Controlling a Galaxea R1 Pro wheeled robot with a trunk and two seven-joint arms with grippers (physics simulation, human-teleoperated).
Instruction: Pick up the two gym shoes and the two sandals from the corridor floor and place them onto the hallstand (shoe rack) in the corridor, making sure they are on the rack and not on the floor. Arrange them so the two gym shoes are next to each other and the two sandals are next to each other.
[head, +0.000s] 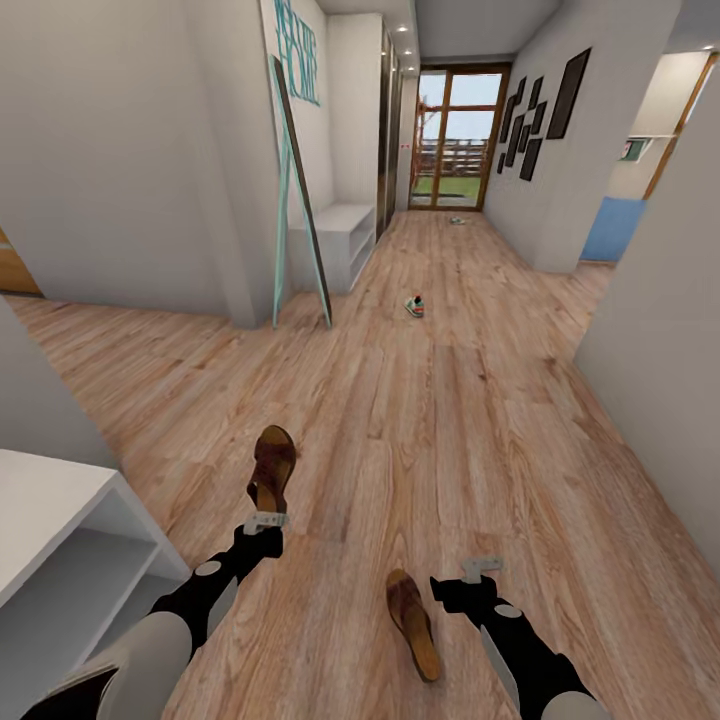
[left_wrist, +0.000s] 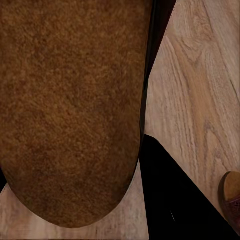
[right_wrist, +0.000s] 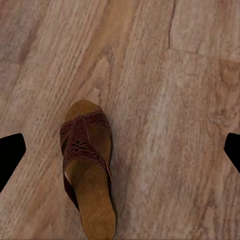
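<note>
Nearest to the robot, one sandal (head: 413, 622) lies flat on the corridor floor (head: 520, 450) just beside the right gripper (head: 480, 570), on its inner side, with its long axis running roughly away from the robot; in the right wrist view this sandal (right_wrist: 87, 175) sits below the open gripper, whose two dark fingertips stand wide apart at the edges of the picture, so I judge the right arm is the nearer one for it. A little farther, the left gripper (head: 265, 521) is at the heel of the second sandal (head: 272, 468), which looks lifted and tilted; the left wrist view shows its brown sole (left_wrist: 70, 110) very close, so it seems gripped, but I cannot tell the jaws for sure. At the near left edge stands a white shelf unit (head: 60, 540). Farther along the floor one gym shoe (head: 415, 306) lies alone, well apart, and another small thing (head: 456, 221) rests near the glass door (head: 458, 140), too small to name. The shoe rack (head: 340, 240) stands at the left wall, behind a leaning mirror (head: 300, 200). Nothing lies between.
</note>
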